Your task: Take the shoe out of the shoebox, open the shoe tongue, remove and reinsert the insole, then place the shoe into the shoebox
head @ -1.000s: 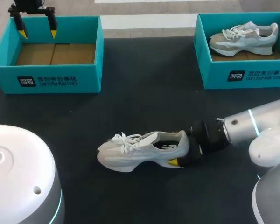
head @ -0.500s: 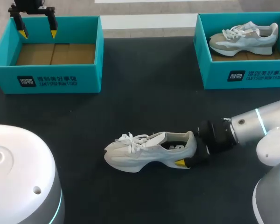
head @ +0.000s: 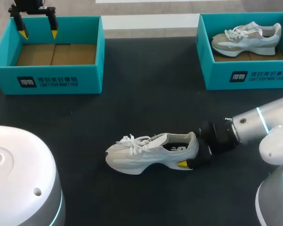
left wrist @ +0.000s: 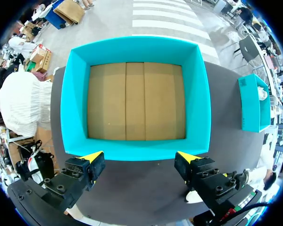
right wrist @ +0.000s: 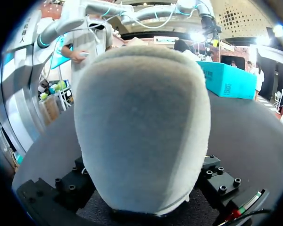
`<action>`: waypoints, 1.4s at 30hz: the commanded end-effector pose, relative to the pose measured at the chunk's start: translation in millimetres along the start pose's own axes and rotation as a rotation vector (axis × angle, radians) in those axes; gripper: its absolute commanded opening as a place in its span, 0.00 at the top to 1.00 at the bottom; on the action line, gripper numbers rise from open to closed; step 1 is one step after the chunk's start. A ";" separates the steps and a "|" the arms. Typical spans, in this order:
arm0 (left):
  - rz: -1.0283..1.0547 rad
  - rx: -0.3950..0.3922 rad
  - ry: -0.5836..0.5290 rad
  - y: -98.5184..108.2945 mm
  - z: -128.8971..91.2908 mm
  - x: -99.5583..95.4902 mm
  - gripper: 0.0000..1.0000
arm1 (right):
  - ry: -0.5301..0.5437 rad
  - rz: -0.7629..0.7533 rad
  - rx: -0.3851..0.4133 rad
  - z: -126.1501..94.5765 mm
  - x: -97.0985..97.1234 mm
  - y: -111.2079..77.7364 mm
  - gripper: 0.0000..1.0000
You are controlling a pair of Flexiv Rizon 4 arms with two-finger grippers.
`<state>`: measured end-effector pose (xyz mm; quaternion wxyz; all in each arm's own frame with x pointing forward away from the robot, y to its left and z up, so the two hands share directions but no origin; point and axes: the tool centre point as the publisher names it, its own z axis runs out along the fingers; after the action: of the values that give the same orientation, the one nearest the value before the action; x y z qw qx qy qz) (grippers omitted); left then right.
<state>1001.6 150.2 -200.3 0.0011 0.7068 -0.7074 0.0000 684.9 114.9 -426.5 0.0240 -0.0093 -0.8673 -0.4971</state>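
A white and beige shoe (head: 146, 153) stands on its sole in the middle of the dark table, toe pointing left. My right gripper (head: 191, 157) comes in from the right and is shut on the shoe's heel, with one yellow tip showing against its near side. In the right wrist view the grey heel (right wrist: 141, 122) fills the space between the fingers and hides their tips. My left gripper (head: 37, 29) hangs open over the far left corner of an empty teal shoebox (head: 47, 77). In the left wrist view that gripper (left wrist: 139, 160) looks down on the shoebox (left wrist: 134, 47) and its bare cardboard floor.
A second teal shoebox (head: 245, 77) stands at the back right with another shoe (head: 247, 37) in it. It also shows in the left wrist view as a teal box (left wrist: 252, 103) off to the side. Bare dark table lies between the boxes and the shoe.
The right gripper drew back to the right with the shoe's heel in it, sliding the shoe a little rightward, then held still. The left arm has not moved.
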 end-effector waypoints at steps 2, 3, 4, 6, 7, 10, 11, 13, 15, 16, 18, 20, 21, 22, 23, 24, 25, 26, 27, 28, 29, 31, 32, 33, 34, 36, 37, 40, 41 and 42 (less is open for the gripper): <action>0.000 0.000 -0.001 0.6 -0.2 0.1 0.00 | 0.001 0.002 0.005 3.5 1.9 -9.5 1.00; 0.000 0.000 -0.001 0.6 -0.2 0.1 0.00 | 0.001 0.002 0.005 3.5 1.9 -9.5 1.00; 0.000 0.000 -0.001 0.6 -0.2 0.1 0.00 | 0.001 0.002 0.005 3.5 1.9 -9.5 1.00; 0.000 0.000 -0.001 0.6 -0.2 0.1 0.00 | 0.001 0.002 0.005 3.5 1.9 -9.5 1.00; 0.000 0.000 -0.001 0.6 -0.2 0.1 0.00 | 0.001 0.002 0.005 3.5 1.9 -9.5 1.00; 0.000 0.000 -0.001 0.6 -0.2 0.1 0.00 | 0.001 0.002 0.005 3.5 1.9 -9.5 1.00; 0.000 0.000 -0.001 0.6 -0.2 0.1 0.00 | 0.001 0.002 0.005 3.5 1.9 -9.5 1.00; 0.000 0.000 -0.001 0.6 -0.2 0.1 0.00 | 0.001 0.002 0.005 3.5 1.9 -9.5 1.00; 0.000 0.000 -0.001 0.6 -0.2 0.1 0.00 | 0.001 0.002 0.005 3.5 1.9 -9.5 1.00; 0.000 0.000 -0.001 0.6 -0.2 0.1 0.00 | 0.001 0.002 0.005 3.5 1.9 -9.5 1.00; 0.000 0.000 -0.001 0.6 -0.2 0.1 0.00 | 0.001 0.002 0.005 3.5 1.9 -9.5 1.00; -0.056 -0.024 0.004 9.2 -3.7 5.6 0.00 | 0.001 0.002 0.005 3.5 1.9 -9.5 1.00; -0.081 -0.018 -0.004 14.6 -5.1 9.3 0.00 | 0.001 0.002 0.005 3.5 1.9 -9.5 1.00; -0.116 -0.012 -0.026 20.2 -5.0 13.3 0.00 | 0.001 0.002 0.005 3.5 1.9 -9.5 1.00; -0.143 0.004 -0.055 28.7 -3.5 19.3 0.00 | 0.001 0.002 0.005 3.5 1.9 -9.5 1.00; -0.167 0.017 -0.076 35.3 -2.7 23.4 0.00 | 0.001 0.002 0.005 3.5 1.9 -9.5 1.00; -0.184 0.009 -0.078 39.4 -2.3 26.1 0.00 | 0.001 0.002 0.005 3.5 1.9 -9.5 1.00; -0.194 0.016 -0.072 49.4 -2.4 30.9 0.00 | 0.001 0.002 0.005 3.5 1.9 -9.5 1.00; -0.215 0.022 -0.081 56.3 -1.8 34.9 0.00 | 0.001 0.002 0.005 3.5 1.9 -9.5 1.00; -0.230 0.020 -0.071 61.0 -1.7 37.7 0.00 | 0.001 0.002 0.005 3.5 1.9 -9.5 1.00; -0.248 0.024 -0.070 70.0 -1.3 43.2 0.00 | 0.001 0.002 0.005 3.5 1.9 -9.5 1.00; -0.283 0.021 -0.070 81.8 0.0 51.6 0.00 | 0.001 0.002 0.005 3.5 1.9 -9.5 1.00; -0.300 0.014 -0.060 91.0 0.8 58.1 0.00 | 0.001 0.002 0.005 3.5 1.9 -9.5 1.00; -0.310 0.008 -0.055 94.9 0.8 61.2 0.00 | 0.001 0.002 0.005 3.5 1.9 -9.5 1.00; -0.329 0.027 -0.064 104.1 1.4 68.9 0.00 | 0.001 0.002 0.005 3.5 1.9 -9.5 1.00; -0.347 0.004 -0.046 116.8 1.1 80.0 0.00 | 0.001 0.002 0.005 3.5 1.9 -9.5 1.00; -0.352 0.001 -0.040 124.7 1.5 86.5 0.00 | 0.001 0.002 0.005 3.5 1.9 -9.5 1.00; -0.370 0.016 -0.055 147.2 3.2 106.4 0.00 | 0.001 0.002 0.005 3.5 1.9 -9.5 1.00; -0.358 0.013 -0.063 154.5 3.4 112.3 0.00 | 0.001 0.002 0.005 3.5 1.9 -9.5 1.00; -0.346 0.025 -0.092 161.8 4.4 119.0 0.00 | 0.001 0.002 0.005 3.5 1.9 -9.5 1.00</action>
<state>873.9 51.3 -204.3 0.0118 0.8201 -0.5706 -0.0412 684.9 114.6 -426.6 0.0237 -0.0096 -0.8674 -0.4969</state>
